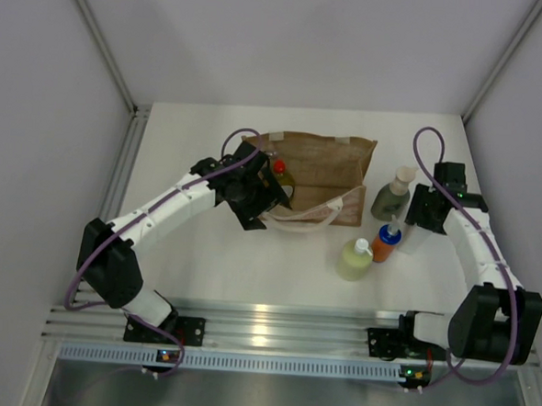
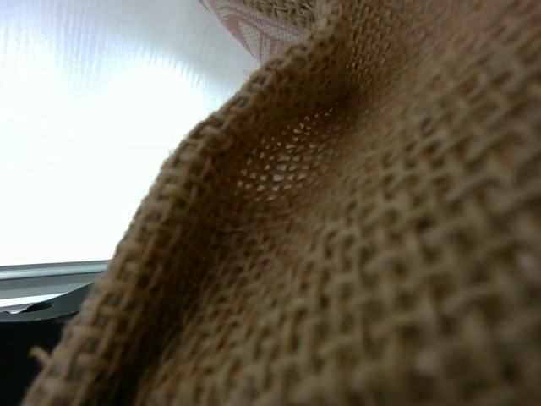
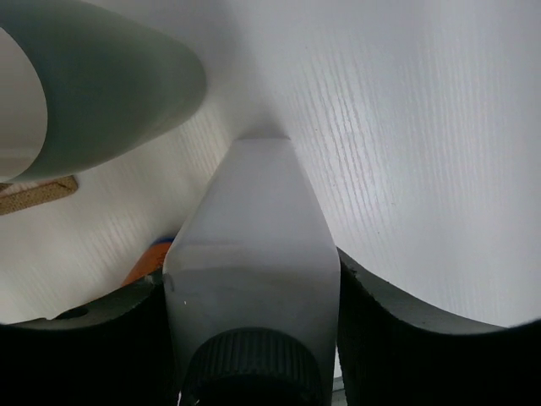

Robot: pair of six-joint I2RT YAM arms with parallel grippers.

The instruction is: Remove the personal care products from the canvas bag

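The canvas bag (image 1: pixel 324 165) lies at mid-table with its cream handles (image 1: pixel 302 214) toward me. My left gripper (image 1: pixel 256 197) is at the bag's left end, beside the yellow red-capped bottle (image 1: pixel 279 169) that shows at the bag's rim. The left wrist view is filled by bag weave (image 2: pixel 338 254), so its fingers are hidden. My right gripper (image 3: pixel 254 283) is opening around the white dark-capped bottle (image 3: pixel 254 237), right of the bag in the top view (image 1: pixel 414 236). The grey-green pump bottle (image 1: pixel 393 197), orange blue-capped bottle (image 1: pixel 385 242) and pale-green bottle (image 1: pixel 353 260) stand on the table. The silvery tube is hidden.
The three standing bottles cluster between the bag and my right arm. The grey-green bottle (image 3: pixel 93 85) and the orange bottle (image 3: pixel 150 258) sit close to the left of the white bottle. White walls and a metal rail (image 1: pixel 116 171) bound the table (image 1: pixel 249 266).
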